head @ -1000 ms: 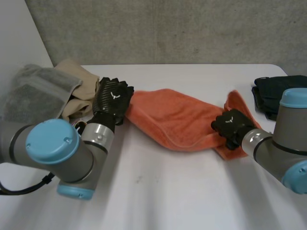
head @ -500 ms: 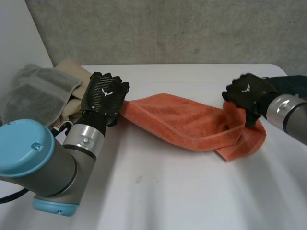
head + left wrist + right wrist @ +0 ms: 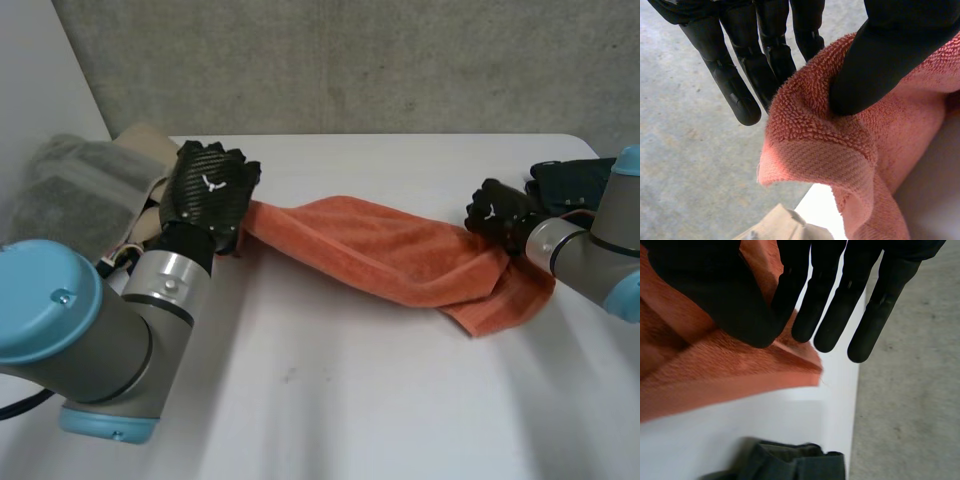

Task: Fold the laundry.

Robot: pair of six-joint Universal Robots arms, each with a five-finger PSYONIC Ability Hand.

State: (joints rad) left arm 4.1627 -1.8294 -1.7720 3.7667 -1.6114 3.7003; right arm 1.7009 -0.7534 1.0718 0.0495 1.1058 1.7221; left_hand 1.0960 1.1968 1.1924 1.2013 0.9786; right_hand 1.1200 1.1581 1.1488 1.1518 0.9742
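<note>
An orange towel (image 3: 390, 250) hangs from my left hand above the white table (image 3: 330, 400), its lower right fold resting on the tabletop. My left hand (image 3: 207, 190) is raised at the towel's left end. In the left wrist view, the thumb (image 3: 875, 65) pinches a hemmed corner of the towel (image 3: 815, 150) against the fingers. My right hand (image 3: 500, 212) is over the towel's right end. In the right wrist view, its thumb (image 3: 715, 295) is over the towel.
A grey towel (image 3: 70, 190) and a beige cloth (image 3: 150, 140) are piled at the table's far left, just behind my left hand. A dark cloth (image 3: 570, 180) lies at the far right, close behind my right hand. The concrete wall stands past the table's far edge.
Both hands have risen and moved apart. The towel, which lay stretched across the table, is still spread lengthwise between them.
</note>
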